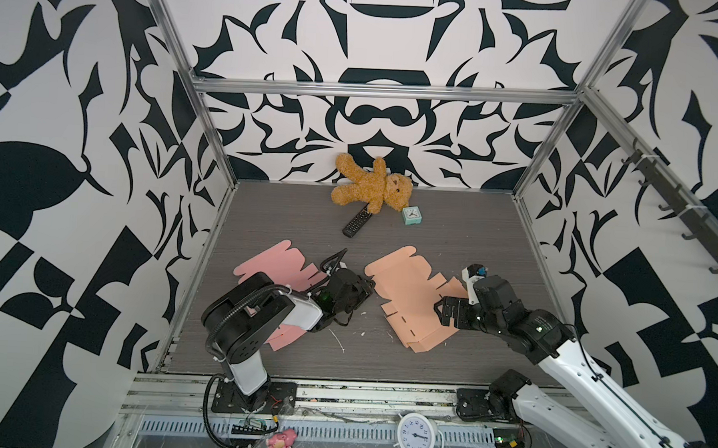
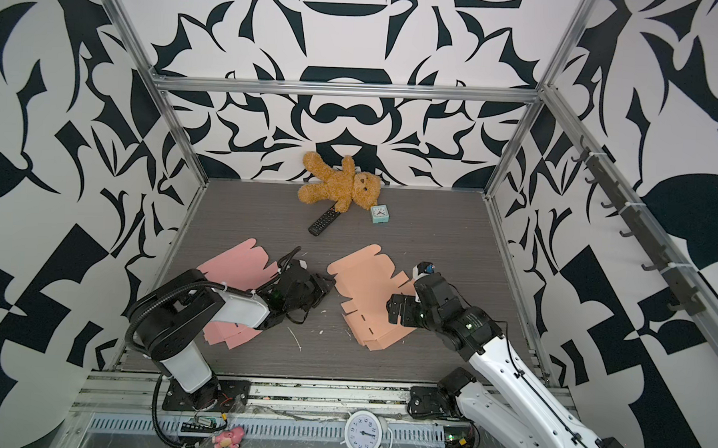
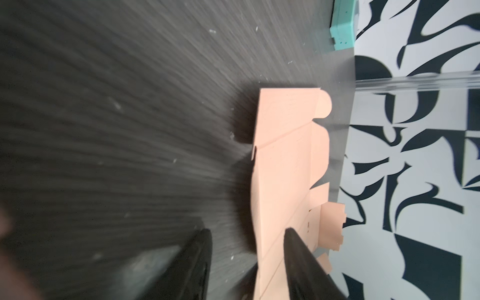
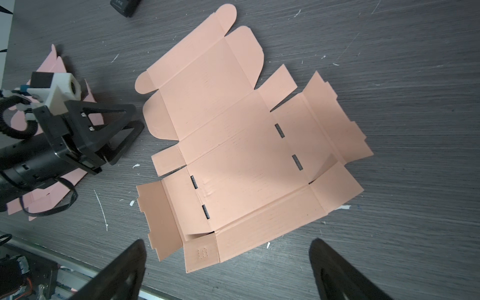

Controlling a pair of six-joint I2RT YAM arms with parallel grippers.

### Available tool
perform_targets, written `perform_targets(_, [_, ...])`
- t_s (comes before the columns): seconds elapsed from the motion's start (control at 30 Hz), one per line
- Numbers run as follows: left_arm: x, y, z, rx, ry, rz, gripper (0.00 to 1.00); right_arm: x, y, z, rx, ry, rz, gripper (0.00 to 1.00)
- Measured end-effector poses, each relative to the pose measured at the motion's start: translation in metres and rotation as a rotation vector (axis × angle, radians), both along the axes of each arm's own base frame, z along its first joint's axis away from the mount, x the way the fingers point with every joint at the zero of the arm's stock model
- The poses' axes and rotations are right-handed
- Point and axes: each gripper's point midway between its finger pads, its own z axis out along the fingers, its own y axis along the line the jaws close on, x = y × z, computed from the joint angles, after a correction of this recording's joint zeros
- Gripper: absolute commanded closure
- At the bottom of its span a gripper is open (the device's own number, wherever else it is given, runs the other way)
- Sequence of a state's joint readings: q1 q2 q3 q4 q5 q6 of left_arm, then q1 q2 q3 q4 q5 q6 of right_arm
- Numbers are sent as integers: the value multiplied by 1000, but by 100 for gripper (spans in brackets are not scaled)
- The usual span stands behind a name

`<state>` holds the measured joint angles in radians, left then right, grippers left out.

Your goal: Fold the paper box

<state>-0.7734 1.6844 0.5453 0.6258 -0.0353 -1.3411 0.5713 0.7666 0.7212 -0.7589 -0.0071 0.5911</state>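
One paper box [image 1: 408, 293], a peach blank not yet folded, lies flat and open on the table [image 1: 453, 221], right of the middle in both top views. Its rounded lid flaps point toward the far wall and its notched side flaps spread toward both arms.

My left claw [image 1: 367, 290] sits low just beside the box's left edge. The left wrist view is blurred, but it shows the fingers [image 3: 298, 259] parted about halfway, with one finger in front of the cardboard. They grip nothing. From the right wrist view, that claw's tips are close to the rounded flap, though I cannot tell whether they touch it.

My right claw [image 4: 227, 241] hangs above the box's near right part, spread fully wide and empty, with the whole blank in front of it.

A pink blank [image 1: 280, 263] lies under the left arm, well apart from the peach one, with a bare strip of table between them. More bare table runs from the box's far edge to the remote [image 1: 356, 223], the small clock [image 1: 412, 215] and the teddy bear [image 1: 371, 188] at the back wall. On the near side, a narrower bare band separates the box's edge from the metal rail [image 1: 341, 392].
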Motion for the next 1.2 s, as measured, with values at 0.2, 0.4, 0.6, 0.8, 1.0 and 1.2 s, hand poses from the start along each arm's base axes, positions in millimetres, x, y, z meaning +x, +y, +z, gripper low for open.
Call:
perform_targets(0.2, [-17,12,19,70,-19,-64,44,1,1,4,0,-1,0,1])
perform_targets(0.4, [-32,26,28,145,-21,-118,44,4,2,5,-5,5,-1,1])
perform_targets(0.6, [-49,34,22,196,11,-181,42,4,2,5,-5,6,-4,1])
perform_targets(0.8, [-60,39,11,246,41,-238,41,5,6,-3,-8,30,-6,1])
perform_targets(1.0, [-64,42,1,277,55,-258,42,1,4,-18,-5,63,-28,1])
perform_targets(1.2, [-63,52,-6,294,56,-246,42,-9,2,-43,-3,131,-53,0])
